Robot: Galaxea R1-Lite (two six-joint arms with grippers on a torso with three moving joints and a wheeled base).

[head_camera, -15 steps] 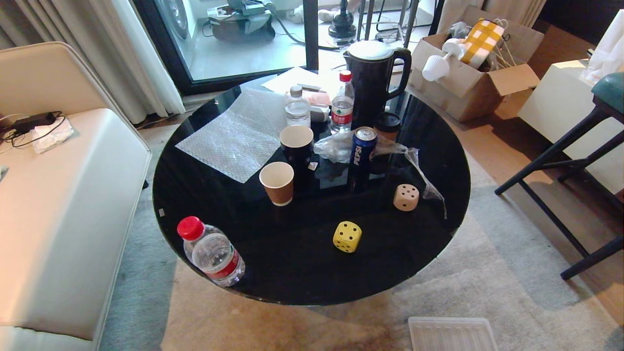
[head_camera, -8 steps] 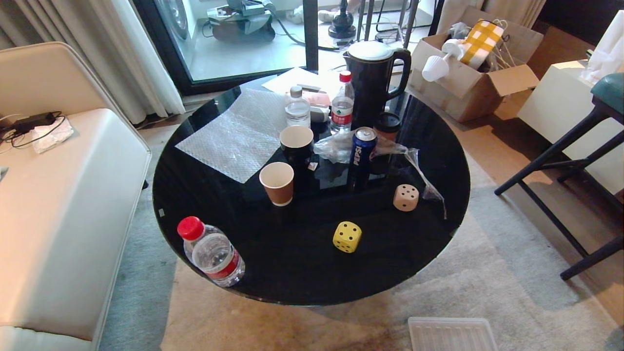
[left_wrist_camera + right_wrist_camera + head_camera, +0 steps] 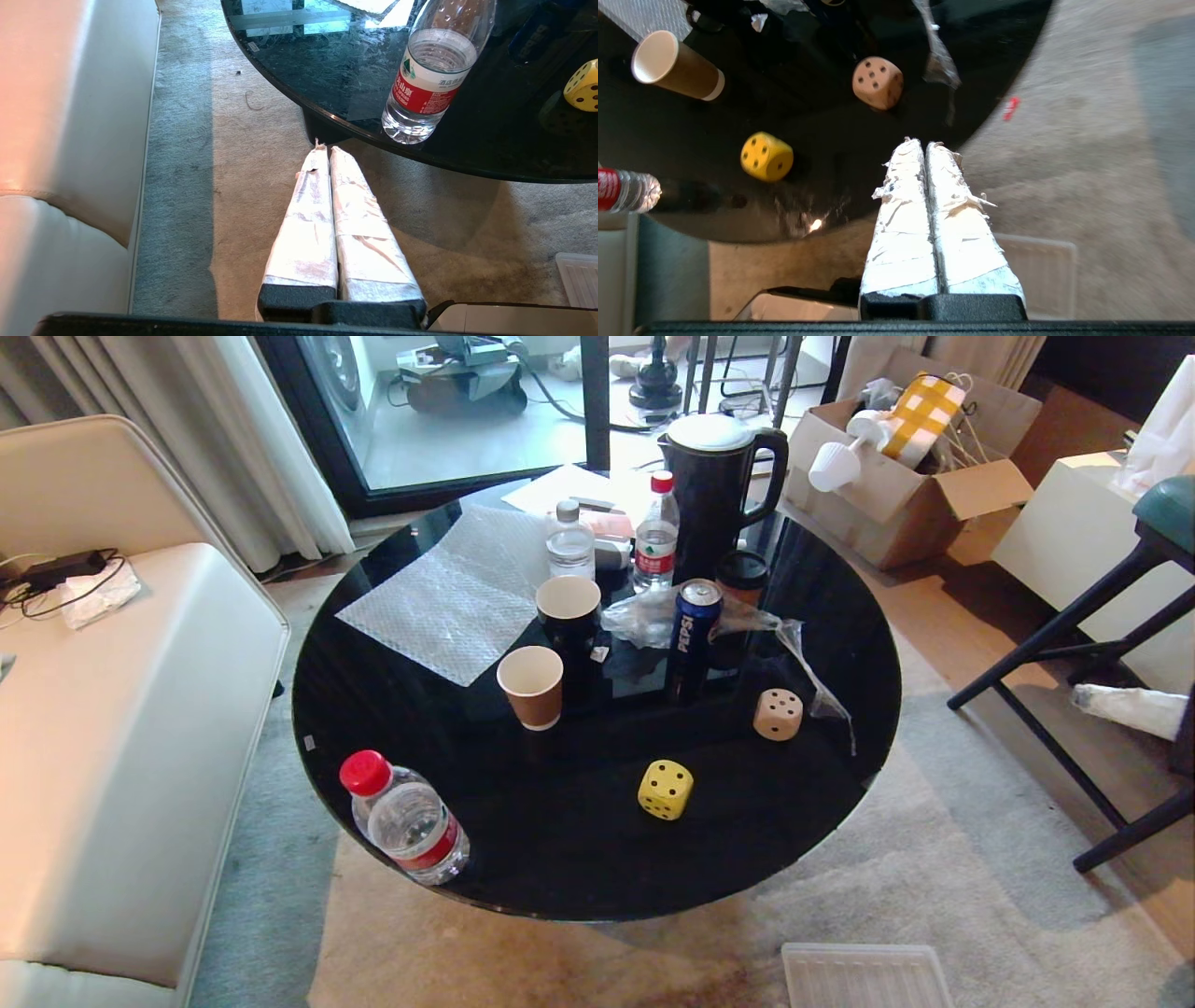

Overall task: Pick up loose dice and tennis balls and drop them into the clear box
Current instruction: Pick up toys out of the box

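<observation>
Plainly clenched on nothing: right gripper [image 3: 924, 144] poised above the round black table's [image 3: 579, 868] rim, near the tan die [image 3: 877, 82], yellow die [image 3: 767, 156] farther along. Likewise pressed shut and empty: left gripper [image 3: 325, 149] high over carpet beside a water bottle [image 3: 432, 74].

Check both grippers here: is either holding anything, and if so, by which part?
Nothing is held. The left gripper is shut on nothing, high over the carpet beside the table. The right gripper is also shut and empty, above the table's edge.
</observation>
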